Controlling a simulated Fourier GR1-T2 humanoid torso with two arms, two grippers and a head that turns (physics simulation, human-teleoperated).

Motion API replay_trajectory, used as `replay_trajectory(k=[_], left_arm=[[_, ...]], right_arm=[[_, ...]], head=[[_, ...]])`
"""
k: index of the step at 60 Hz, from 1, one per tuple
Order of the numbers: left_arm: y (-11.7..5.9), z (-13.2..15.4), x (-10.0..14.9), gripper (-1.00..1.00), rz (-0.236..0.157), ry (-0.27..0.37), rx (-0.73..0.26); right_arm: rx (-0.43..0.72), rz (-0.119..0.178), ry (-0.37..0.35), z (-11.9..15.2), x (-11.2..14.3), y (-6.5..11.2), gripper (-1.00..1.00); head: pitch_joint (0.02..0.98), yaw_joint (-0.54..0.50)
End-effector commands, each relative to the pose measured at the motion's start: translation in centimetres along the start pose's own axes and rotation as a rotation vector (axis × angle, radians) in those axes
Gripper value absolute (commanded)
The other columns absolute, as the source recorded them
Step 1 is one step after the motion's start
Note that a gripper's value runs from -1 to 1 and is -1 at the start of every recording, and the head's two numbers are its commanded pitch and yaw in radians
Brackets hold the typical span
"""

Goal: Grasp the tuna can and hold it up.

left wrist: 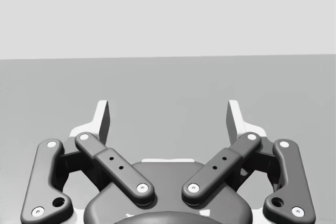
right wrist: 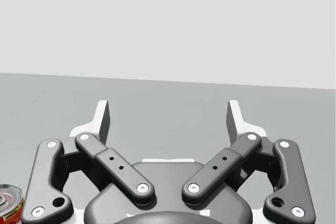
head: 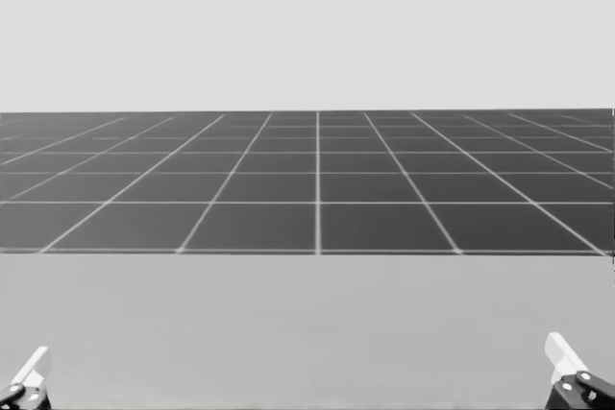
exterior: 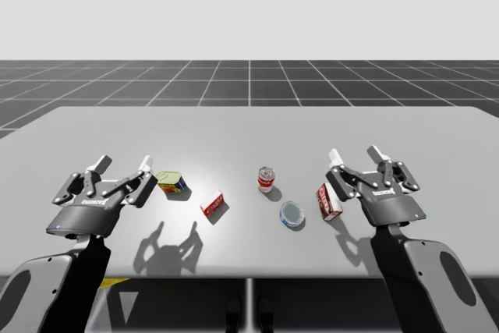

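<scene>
Nearest us in the high view are our two arms, coming in from the bottom edge, each raised over the near part of the table (exterior: 249, 134). The left gripper (exterior: 123, 165) has its fingers spread wide with nothing between them. The right gripper (exterior: 355, 154) is just as wide and holds nothing. The tuna can (exterior: 292, 214) sits on the table between the arms, toward our right side. It is a low, flat round tin, blue around the wall, with a pale silvery lid facing up. It stands just beside a dark red box (exterior: 329, 201), which is near the right gripper, and an upright red-and-white can (exterior: 267, 179) is near it on the far side. Further left lie a small red box (exterior: 212, 203) and a green-topped can (exterior: 170, 182), the latter near the left gripper. We judge the task not begun: neither gripper is at the tuna can, so the reach, the grasp and the lift are all left. The right arm looks the better placed for it.

In the head view one pale fingertip of each gripper pokes up at a lower corner, with grey table beyond.

In the left wrist view the fingers stand far apart, grasping nothing, with table ahead of them.

In the right wrist view the fingers are likewise far apart and grip nothing, and the red-and-white can stands beside the gripper, outside its fingers
</scene>
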Motion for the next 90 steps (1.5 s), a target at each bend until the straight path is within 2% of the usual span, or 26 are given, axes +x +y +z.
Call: replay_trajectory(k=[1, 11, 12, 19, 27, 37, 47, 52, 53, 54, 55, 57, 58, 62, 64, 67, 70, 75, 80, 90], left_arm=[[0.1, 0.0, -0.1, -1.0, -0.006, 0.005, 0.004], [0.3, -0.1, -0.1, -1.0, -0.012, 0.004, 0.005], [0.3, -0.1, -0.1, -1.0, -0.013, 0.003, 0.005], [0.3, -0.1, -0.1, -1.0, -0.017, 0.005, 0.006], [0.3, -0.1, 0.0, -1.0, -0.017, 0.005, 0.003], [0.2, -0.1, 0.0, -1.0, -0.015, 0.005, -0.001], [0.0, -0.1, 0.0, -1.0, -0.009, 0.006, -0.008], [0.0, -0.1, 0.0, -1.0, -0.006, 0.006, -0.009], [0.0, -0.1, 0.0, -1.0, -0.005, 0.006, -0.009], [0.0, -0.1, 0.0, -1.0, -0.005, 0.007, -0.008], [0.0, -0.1, 0.0, -1.0, -0.003, 0.008, -0.008], [0.0, -0.1, 0.0, -1.0, -0.001, 0.009, -0.008], [0.1, 0.0, 0.0, -1.0, 0.0, 0.01, -0.007], [0.1, 0.0, 0.0, -1.0, 0.003, 0.011, -0.006], [0.1, 0.0, 0.0, -1.0, 0.005, 0.012, -0.005], [0.2, 0.0, 0.0, -1.0, 0.007, 0.013, -0.005], [0.2, 0.0, 0.0, -1.0, 0.009, 0.014, -0.006], [0.2, 0.0, 0.0, -1.0, 0.01, 0.016, -0.006], [0.2, 0.0, 0.0, -1.0, 0.01, 0.018, -0.006], [0.3, -0.1, -0.1, -1.0, 0.003, 0.014, -0.005]], right_arm=[[0.0, 0.002, 0.003, 0.0, 0.0, 0.2, -1.0], [0.005, 0.005, 0.008, 0.0, -0.1, 0.3, -1.0], [0.007, 0.004, 0.008, 0.0, -0.1, 0.4, -1.0], [0.01, 0.008, 0.008, -0.1, -0.1, 0.5, -1.0], [0.011, 0.008, 0.008, 0.0, -0.1, 0.5, -1.0], [0.01, 0.007, 0.006, 0.0, 0.0, 0.5, -1.0], [0.009, 0.015, 0.007, 0.0, -0.1, 0.5, -1.0], [0.015, 0.007, 0.008, 0.0, 0.0, 0.5, -1.0], [0.011, 0.003, 0.012, 0.0, 0.0, 0.5, -1.0], [0.014, -0.017, 0.022, 0.1, 0.1, 0.4, -1.0], [0.021, -0.057, 0.03, 0.3, 0.3, 0.4, -1.0], [0.022, -0.077, 0.039, 0.5, 0.5, 0.5, -1.0], [0.03, -0.098, 0.045, 0.8, 0.8, 0.5, -1.0], [0.049, -0.135, 0.058, 1.5, 1.4, 0.7, -1.0], [0.063, -0.131, 0.064, 1.7, 1.5, 0.7, -1.0], [0.067, -0.143, 0.084, 2.5, 1.9, 1.1, -1.0], [0.079, -0.138, 0.103, 3.3, 2.2, 1.4, -1.0], [0.121, -0.157, 0.138, 4.8, 2.5, 1.8, -1.0], [0.159, -0.133, 0.164, 6.6, 2.7, 2.4, -1.0], [0.222, -0.057, 0.2, 9.5, 2.1, 3.6, -1.0]], head=[[0.416, 0.03], [0.562, 0.02], [0.599, 0.01], [0.708, -0.03], [0.795, -0.09], [0.872, -0.16], [0.912, -0.19], [0.922, -0.2], [0.922, -0.2], [0.923, -0.2], [0.922, -0.2], [0.92, -0.2], [0.92, -0.2], [0.919, -0.2], [0.919, -0.2], [0.917, -0.21], [0.916, -0.21], [0.911, -0.21], [0.908, -0.21], [0.91, -0.2]])
